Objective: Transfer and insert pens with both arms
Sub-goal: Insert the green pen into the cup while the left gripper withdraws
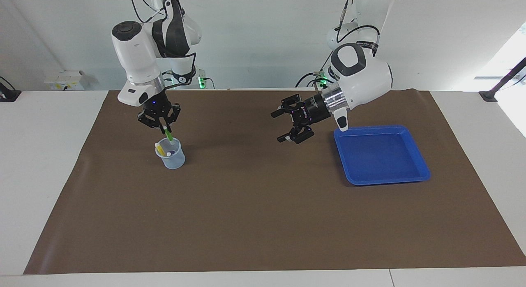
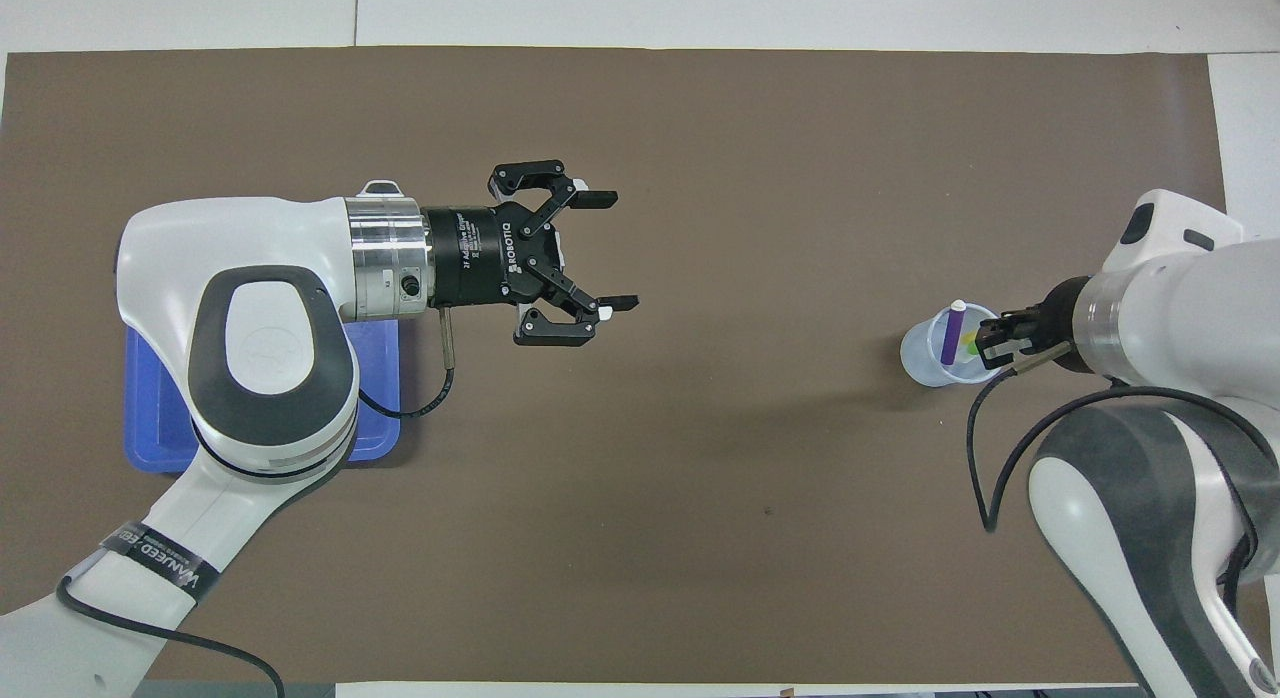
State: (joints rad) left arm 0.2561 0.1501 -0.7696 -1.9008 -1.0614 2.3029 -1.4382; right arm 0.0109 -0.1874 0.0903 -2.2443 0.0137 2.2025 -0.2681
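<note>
The left gripper [image 2: 590,253] hangs over the bare brown mat [image 2: 700,128], fingers spread wide with nothing between them; the blue tray [image 2: 160,418] lies back past its wrist, partly under the arm; the right gripper [image 2: 995,340] sits at the clear cup's [image 2: 920,353] rim; a purple pen [image 2: 951,331] stands in the cup just off its fingertips.

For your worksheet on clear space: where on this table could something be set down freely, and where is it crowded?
Free: the brown mat between the cup and the blue tray, and the tray's own floor. Crowded: the cup, holding pens, with the right gripper over it lowering the green pen. The left gripper hangs open beside the tray.
</note>
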